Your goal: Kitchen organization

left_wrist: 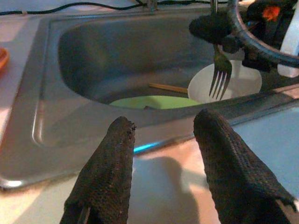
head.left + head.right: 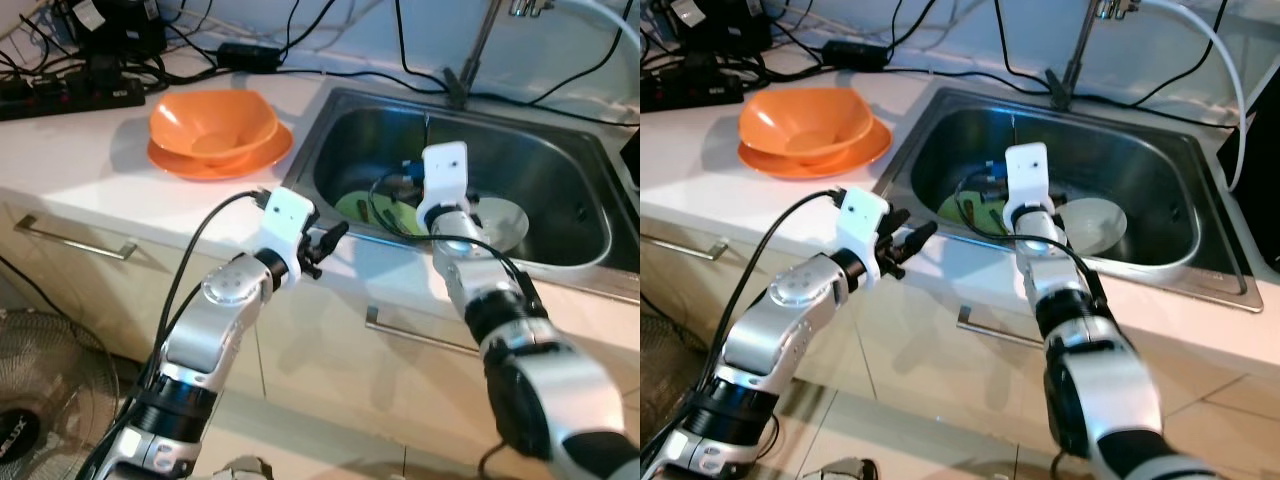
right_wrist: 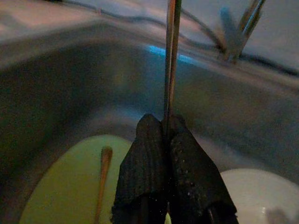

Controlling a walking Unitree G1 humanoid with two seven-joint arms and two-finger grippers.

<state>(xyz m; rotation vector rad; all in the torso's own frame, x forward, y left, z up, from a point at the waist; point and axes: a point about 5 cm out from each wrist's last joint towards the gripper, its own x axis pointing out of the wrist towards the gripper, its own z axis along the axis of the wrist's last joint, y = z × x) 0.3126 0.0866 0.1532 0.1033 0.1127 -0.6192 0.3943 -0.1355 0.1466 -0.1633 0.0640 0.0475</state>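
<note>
Now right gripper (image 3: 166,140) over steel sink (image 2: 560,255), fingers pinched tight on a fork (image 1: 219,77), left gripper (image 1: 161,135) spread wide and empty at white counter (image 2: 70,150) edge, orange bowl (image 2: 213,125) behind.

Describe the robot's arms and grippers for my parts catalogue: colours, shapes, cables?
Both arms are jointed silver metal with black bands. The left arm carries a white box at the wrist and a black cable looping along it. The right arm has the same white box and thinner black wiring. Each ends in two long black, rough-textured fingers.
</note>
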